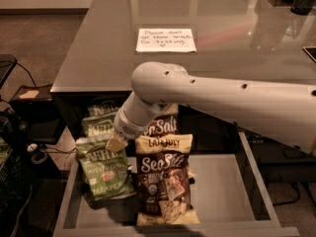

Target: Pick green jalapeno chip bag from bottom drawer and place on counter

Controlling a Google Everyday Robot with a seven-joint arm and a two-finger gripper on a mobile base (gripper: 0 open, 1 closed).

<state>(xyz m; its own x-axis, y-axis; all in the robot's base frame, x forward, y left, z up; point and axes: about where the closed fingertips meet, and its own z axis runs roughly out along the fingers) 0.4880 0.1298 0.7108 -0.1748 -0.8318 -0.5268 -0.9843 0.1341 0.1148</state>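
Note:
The bottom drawer (224, 191) is pulled out below the counter (98, 58). A light-green jalapeno chip bag (104, 176) lies at the drawer's left front. More green bags (98, 125) lie behind it toward the back. My gripper (116, 144) hangs from the white arm (222, 102), which reaches in from the right. It sits right at the top edge of the front green bag, and the wrist hides most of it. Whether it holds the bag cannot be told.
Brown-and-cream Late July Sea Salt bags (165, 184) lie in the drawer's middle, right of the green bag, with another (163, 126) behind. A white handwritten note (166, 40) lies on the counter. Cables and dark equipment (19, 132) stand on the floor to the left.

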